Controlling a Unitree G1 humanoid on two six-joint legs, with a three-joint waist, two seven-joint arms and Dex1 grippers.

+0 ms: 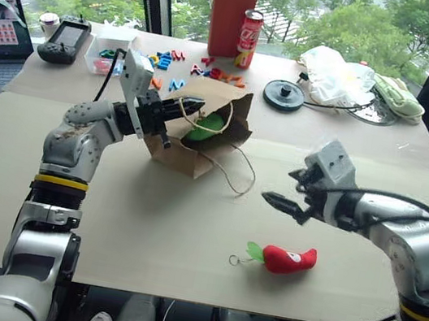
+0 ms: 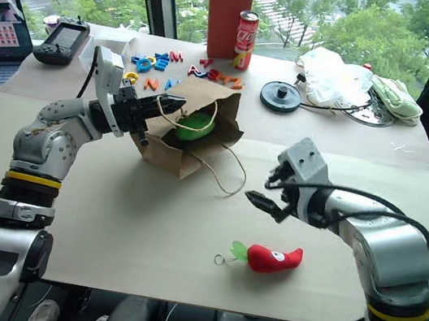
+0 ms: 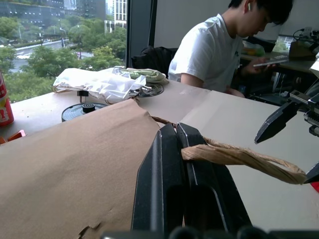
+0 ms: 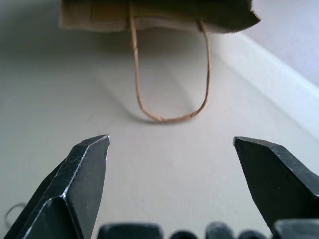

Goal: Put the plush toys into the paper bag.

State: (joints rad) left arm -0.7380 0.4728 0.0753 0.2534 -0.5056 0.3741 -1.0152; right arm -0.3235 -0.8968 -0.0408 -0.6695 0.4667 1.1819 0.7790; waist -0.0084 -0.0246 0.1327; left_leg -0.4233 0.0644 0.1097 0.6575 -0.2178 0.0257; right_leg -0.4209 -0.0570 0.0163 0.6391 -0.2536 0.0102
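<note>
Red chili-shaped plush toy with green stem (image 1: pixel 290 260) lies loose on the bench (image 1: pixel 186 230), long axis across it, just below and nearest the right tool (image 1: pixel 285 190), jaws released | left tool (image 1: pixel 186 109) clenched on twine handle (image 3: pixel 239 155), propping brown paper bag (image 1: pixel 203 130) open | light green rounded plush toy (image 1: pixel 206 129) inside bag

The paper bag (image 1: pixel 203 130) is matt brown kraft, creased, its rim torn ragged — its handles (image 4: pixel 169 99) are rough twisted twine. Inside it a green plush toy (image 1: pixel 206 129) looks soft. Near the bag, the red plush chili (image 1: pixel 288 259) is fuzzy cloth. Beyond the bag, the soda can (image 1: pixel 249 39) is glossy metal — the white bag (image 1: pixel 336 75) thin crinkled plastic. The table (image 1: pixel 185 238) is smooth, matt beige.
</note>
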